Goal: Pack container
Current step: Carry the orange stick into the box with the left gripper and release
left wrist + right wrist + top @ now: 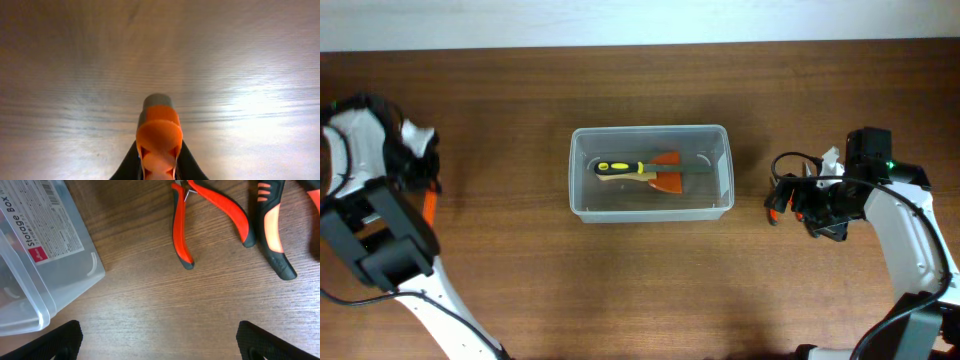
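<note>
container point(650, 133) near spread right gripper point(160, 342); left gripper point(159, 169), clasping orange tool point(159, 127), far.

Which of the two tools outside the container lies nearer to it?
The red-handled pliers, handles spread apart; the black-and-orange handle lies farther from the container.

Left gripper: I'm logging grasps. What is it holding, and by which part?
An orange-and-grey tool, gripped at its orange end by the left gripper.

"Storage Box" on label point(47, 225) of container point(22, 297)
</note>
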